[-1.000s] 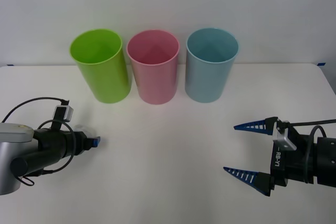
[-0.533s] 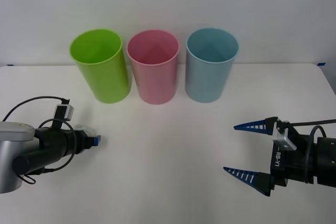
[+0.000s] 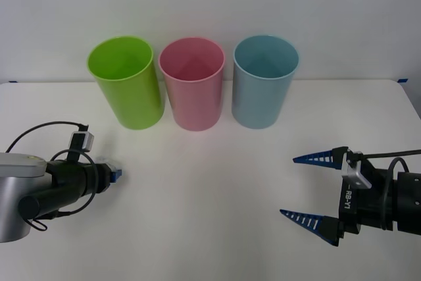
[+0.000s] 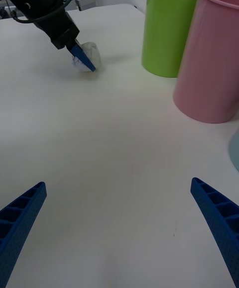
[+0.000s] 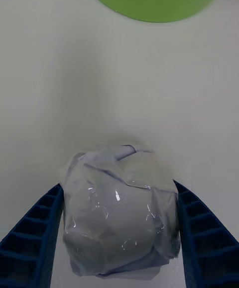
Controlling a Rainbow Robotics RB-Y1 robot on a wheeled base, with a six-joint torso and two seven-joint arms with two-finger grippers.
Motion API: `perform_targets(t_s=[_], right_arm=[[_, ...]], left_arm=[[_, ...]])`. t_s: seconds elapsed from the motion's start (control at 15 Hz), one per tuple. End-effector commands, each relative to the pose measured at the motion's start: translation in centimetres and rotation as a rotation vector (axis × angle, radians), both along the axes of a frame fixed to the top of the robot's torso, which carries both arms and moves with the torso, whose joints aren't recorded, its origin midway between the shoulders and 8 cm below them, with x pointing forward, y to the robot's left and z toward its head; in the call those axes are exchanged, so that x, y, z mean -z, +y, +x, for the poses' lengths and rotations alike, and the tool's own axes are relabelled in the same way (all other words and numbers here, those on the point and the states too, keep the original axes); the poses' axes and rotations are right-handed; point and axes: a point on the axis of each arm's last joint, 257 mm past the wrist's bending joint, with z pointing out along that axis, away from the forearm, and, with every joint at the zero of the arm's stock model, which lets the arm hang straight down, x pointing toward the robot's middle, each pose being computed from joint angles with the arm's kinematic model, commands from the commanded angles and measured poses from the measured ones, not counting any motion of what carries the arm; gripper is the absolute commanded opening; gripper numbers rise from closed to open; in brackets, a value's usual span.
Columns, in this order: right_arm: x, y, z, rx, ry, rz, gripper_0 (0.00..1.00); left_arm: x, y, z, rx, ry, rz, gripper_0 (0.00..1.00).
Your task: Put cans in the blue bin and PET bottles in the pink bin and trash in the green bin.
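Left gripper (image 3: 116, 174) clamped low; right gripper (image 3: 308, 189) agape.

Both arms are dark, round-barrelled things ending in blue ribbed fingers that taper to points. The left arm (image 3: 46, 192) has a pale grey shell farther back, a thin black cable looping over it, and a small grey box on top. The right arm (image 3: 388, 199) carries white "RB-Y1" lettering, a silver bracket and black cables.
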Motion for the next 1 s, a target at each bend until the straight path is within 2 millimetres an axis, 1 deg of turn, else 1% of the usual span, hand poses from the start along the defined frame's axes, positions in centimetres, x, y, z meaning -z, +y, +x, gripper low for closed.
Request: perform_targets(t_s=[0.07, 0.47, 0.73, 0.87, 0.93, 1.0], right_arm=[[0.0, 0.0, 0.0, 0.0, 0.0, 0.0, 1.0], [0.0, 0.0, 0.0, 0.0, 0.0, 0.0, 1.0], [0.0, 0.0, 0.0, 0.0, 0.0, 0.0, 1.0], [0.0, 0.0, 0.0, 0.0, 0.0, 0.0, 1.0], [0.0, 0.0, 0.0, 0.0, 0.0, 0.0, 1.0], [0.0, 0.0, 0.0, 0.0, 0.0, 0.0, 1.0]], left_arm=[[-0.1, -0.2, 0.1, 0.018, -0.007, 0.006, 0.0], [0.0, -0.4, -0.2, 0.038, -0.003, 0.002, 0.0], [-0.2, -0.1, -0.6, 0.074, 0.002, -0.022, 0.0], [-0.3, -0.4, -1.1, 0.129, -0.005, -0.03, 0.0], [-0.6, -0.4, -1.1, 0.156, -0.016, -0.035, 0.0], [-1.0, -0.9, -1.1, 0.205, -0.035, -0.042, 0.0]])
